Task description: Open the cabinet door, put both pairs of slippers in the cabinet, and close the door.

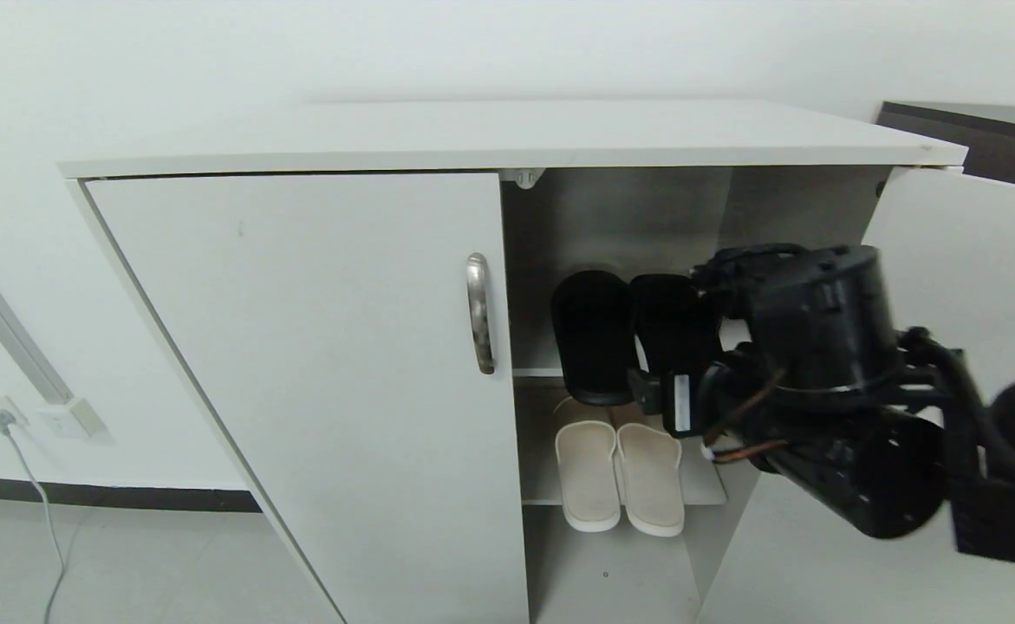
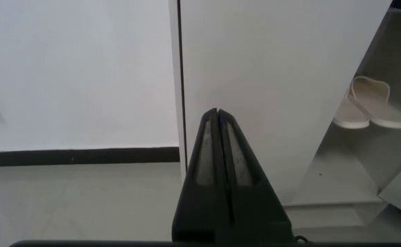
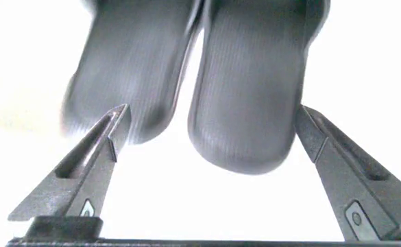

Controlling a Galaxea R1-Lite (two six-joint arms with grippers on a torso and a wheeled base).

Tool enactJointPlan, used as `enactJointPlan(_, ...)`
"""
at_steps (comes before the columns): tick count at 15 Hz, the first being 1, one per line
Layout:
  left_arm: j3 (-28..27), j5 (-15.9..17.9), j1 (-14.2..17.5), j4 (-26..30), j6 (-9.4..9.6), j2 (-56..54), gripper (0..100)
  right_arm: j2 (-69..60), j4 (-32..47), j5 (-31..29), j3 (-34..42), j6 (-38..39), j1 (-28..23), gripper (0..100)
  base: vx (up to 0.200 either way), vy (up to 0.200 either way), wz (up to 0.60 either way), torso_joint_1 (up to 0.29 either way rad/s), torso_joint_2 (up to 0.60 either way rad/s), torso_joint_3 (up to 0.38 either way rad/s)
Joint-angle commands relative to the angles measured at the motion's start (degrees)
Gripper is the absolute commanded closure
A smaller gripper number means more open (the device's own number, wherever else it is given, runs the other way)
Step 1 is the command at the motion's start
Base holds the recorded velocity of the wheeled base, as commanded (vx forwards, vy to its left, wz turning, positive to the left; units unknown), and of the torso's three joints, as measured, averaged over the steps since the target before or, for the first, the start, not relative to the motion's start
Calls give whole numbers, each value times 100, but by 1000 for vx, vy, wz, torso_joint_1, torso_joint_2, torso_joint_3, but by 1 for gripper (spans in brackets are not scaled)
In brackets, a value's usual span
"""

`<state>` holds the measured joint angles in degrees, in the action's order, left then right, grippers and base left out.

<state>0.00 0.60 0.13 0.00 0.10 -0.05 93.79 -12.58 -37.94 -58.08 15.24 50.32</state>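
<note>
The white cabinet [image 1: 507, 130] has its left door [image 1: 299, 364] shut and its right door [image 1: 966, 251] swung open. A black pair of slippers [image 1: 594, 338] lies on the upper shelf, heels hanging over the front edge. A white pair [image 1: 620, 472] lies on the shelf below, heels also over the edge. My right gripper [image 1: 659, 381] is right at the black pair's heels. In the right wrist view it [image 3: 212, 113] is open, with the black slippers [image 3: 241, 82] just past its fingertips. My left gripper [image 2: 217, 113] is shut and empty, low in front of the shut door, with the white slippers [image 2: 368, 103] off to one side.
The shut door carries a metal handle [image 1: 478, 312]. A wall socket with a cable [image 1: 4, 420] sits low on the wall left of the cabinet. Dark furniture [image 1: 975, 130] stands behind at the right. The open door juts out on the right side.
</note>
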Motion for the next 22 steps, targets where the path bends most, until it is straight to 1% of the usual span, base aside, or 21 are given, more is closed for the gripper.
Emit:
enactJointPlan(1,0,2,4,0,-1,5,100,-1355,-236,269,1123,-38,602,0,0,0,0,0,0,0)
enactJointPlan(2,0,2,4,0,-1,5,100,-1417,-236,515,1255,-91,628,0,0,0,0,0,0,0)
enactJointPlan(3,0,11,4,0,-19,5,100,-1408,-245,577,1334,-91,602,0,0,0,0,0,0,0)
enactJointPlan(4,0,11,4,0,-19,5,100,-1434,-262,586,1483,-74,575,100,0,0,0,0,0,0)
enactJointPlan(6,0,11,4,0,-10,5,100,-1452,-262,612,1562,-82,514,100,0,0,0,0,0,0)
enactJointPlan(8,0,2,4,0,-10,5,100,-1214,-271,911,1422,-91,364,100,0,0,0,0,0,0)
enactJointPlan(9,0,2,4,0,-1,5,100,-1074,-333,955,1334,-91,320,100,0,0,0,0,0,0)
enactJointPlan(11,0,2,4,0,-1,5,100,-784,-711,937,1281,-82,294,100,0,0,0,0,0,0)
enactJointPlan(13,0,2,4,0,-10,5,100,-652,-922,937,1360,-91,285,100,0,0,0,0,0,0)
enactJointPlan(19,0,19,4,0,-1,5,100,-582,-966,937,1448,-82,294,100,0,0,0,0,0,0)
enactJointPlan(22,0,19,4,0,-1,5,100,-564,-974,955,1475,-82,294,100,-200,0,0,1,1,2)
